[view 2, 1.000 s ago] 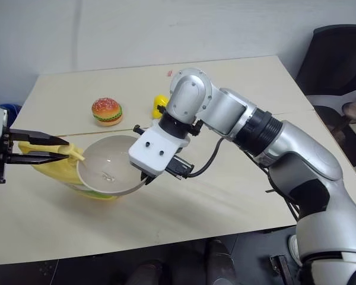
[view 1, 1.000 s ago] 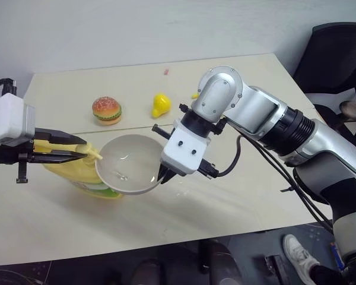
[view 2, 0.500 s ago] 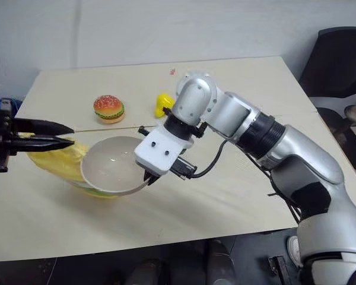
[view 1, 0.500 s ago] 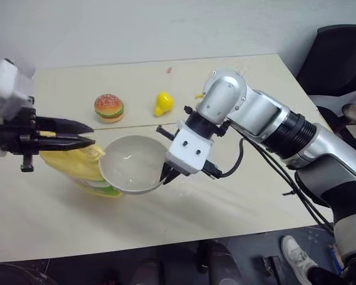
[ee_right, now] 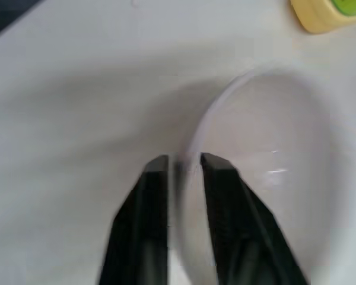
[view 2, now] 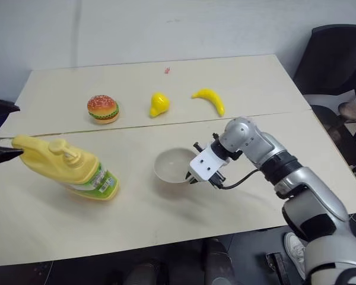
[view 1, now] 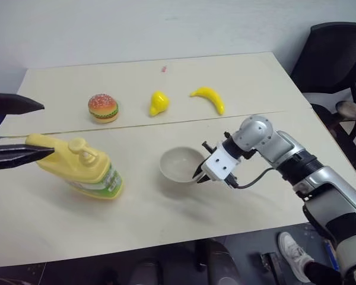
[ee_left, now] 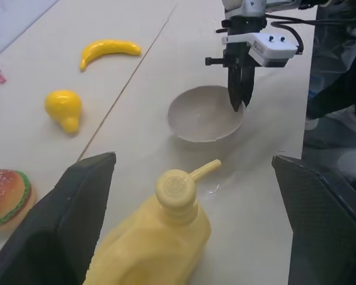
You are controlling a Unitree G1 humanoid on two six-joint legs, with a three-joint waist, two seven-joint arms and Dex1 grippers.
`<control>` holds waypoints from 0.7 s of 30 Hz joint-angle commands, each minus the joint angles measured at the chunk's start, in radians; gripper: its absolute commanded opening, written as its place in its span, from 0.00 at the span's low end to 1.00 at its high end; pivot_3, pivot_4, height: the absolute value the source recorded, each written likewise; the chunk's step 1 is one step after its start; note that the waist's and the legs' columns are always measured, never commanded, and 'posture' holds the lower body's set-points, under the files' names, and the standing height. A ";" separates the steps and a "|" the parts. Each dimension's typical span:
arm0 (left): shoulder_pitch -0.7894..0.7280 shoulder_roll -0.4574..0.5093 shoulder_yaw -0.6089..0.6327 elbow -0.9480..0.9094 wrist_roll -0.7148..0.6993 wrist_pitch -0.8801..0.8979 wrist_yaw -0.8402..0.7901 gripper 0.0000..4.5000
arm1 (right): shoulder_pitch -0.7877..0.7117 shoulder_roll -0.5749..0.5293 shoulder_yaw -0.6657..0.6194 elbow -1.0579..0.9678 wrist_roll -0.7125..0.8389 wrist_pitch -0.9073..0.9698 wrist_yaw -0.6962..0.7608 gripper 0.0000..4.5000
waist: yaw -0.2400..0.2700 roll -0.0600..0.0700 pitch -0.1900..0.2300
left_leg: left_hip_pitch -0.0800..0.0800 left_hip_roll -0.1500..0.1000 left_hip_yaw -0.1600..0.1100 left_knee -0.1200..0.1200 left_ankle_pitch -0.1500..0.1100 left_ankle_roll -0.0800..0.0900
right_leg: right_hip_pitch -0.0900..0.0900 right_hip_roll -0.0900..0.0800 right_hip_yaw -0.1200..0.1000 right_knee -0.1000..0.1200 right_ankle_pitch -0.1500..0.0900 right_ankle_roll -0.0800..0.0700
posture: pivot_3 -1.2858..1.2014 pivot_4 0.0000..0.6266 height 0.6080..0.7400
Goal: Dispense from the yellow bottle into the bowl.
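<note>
- Left eye view had the big pale-yellow plastic pump bottle (view 1: 77, 172) standing on the beige table (view 1: 255, 83), left gripper (view 1: 15, 127) spread wide, not touching it
- Smooth off-white round bowl (view 1: 181, 164) sat beside it, right gripper (ee_right: 181, 163) fingers slightly apart, straddling its rim

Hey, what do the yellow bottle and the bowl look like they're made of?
The yellow bottle looks like matte, opaque pale-yellow plastic: moulded body, a pump top of the same yellow, and a glossy green-and-white label near its base. The bowl is smooth, plain off-white, with a thin rim and faint highlights inside; it could be plastic or glazed ceramic, the look leaves that open.
</note>
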 commanded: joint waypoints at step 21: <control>0.297 -0.252 0.307 -0.185 0.063 0.031 0.022 1.00 | 0.037 -0.358 -0.356 -0.147 0.536 0.899 0.148 0.99 | 0.014 0.001 0.001 | -0.001 0.002 -0.001 0.001 0.000 -0.001 | 0.000 0.000 -0.001 0.000 0.000 -0.002 | 0.52 0.24 1.00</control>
